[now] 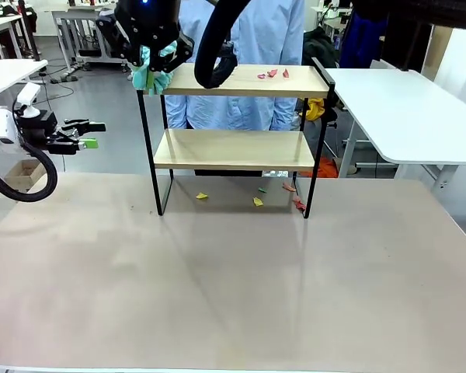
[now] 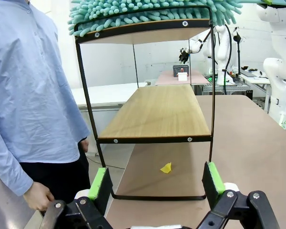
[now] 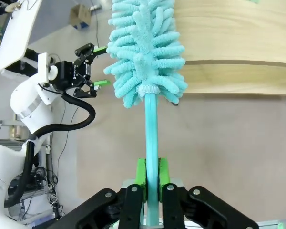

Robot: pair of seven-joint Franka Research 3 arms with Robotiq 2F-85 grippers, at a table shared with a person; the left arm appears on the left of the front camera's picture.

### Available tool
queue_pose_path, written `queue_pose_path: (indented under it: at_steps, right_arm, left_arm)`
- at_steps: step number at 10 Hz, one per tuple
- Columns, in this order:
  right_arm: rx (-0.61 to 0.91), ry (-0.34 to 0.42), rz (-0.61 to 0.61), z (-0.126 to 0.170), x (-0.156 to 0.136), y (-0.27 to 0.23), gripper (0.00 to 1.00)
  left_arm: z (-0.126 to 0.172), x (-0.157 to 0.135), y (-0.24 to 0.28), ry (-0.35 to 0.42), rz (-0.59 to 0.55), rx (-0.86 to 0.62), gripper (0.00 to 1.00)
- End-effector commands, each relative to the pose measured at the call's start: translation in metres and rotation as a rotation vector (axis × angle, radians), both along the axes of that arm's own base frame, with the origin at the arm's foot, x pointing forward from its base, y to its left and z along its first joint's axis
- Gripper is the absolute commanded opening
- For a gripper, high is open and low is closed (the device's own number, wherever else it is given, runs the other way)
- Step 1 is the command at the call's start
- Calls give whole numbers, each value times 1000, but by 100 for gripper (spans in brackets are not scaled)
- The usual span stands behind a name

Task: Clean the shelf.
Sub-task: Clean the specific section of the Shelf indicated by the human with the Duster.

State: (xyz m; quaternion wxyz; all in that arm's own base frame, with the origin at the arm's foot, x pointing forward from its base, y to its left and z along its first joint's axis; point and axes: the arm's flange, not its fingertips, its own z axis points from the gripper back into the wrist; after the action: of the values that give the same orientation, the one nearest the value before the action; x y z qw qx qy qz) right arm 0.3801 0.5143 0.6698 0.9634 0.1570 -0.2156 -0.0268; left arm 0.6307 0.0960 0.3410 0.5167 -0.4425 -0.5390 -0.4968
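The right gripper pinches the handle of the duster, whose fluffy teal head reaches ahead of its fingers onto the end of the top board of the shelf. Pink scraps lie farther along that board. The left gripper hangs spread and empty, apart from the shelf, which stands straight ahead of it on the tabletop. A yellow scrap lies ahead, under the lower board.
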Motion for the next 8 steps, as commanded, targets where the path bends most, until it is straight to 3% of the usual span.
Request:
queue_pose_path:
  at_steps: [1, 3, 8]
  right_arm:
    - [5, -9, 4, 0, -4, -5, 13]
    - [-24, 37, 4, -4, 7, -15, 13]
    - [4, 157, -50, -29, 22, -121, 13]
  left_arm:
    - [4, 0, -1, -5, 0, 6, 100]
    - [4, 0, -1, -5, 0, 6, 100]
    - [4, 0, -1, -5, 0, 6, 100]
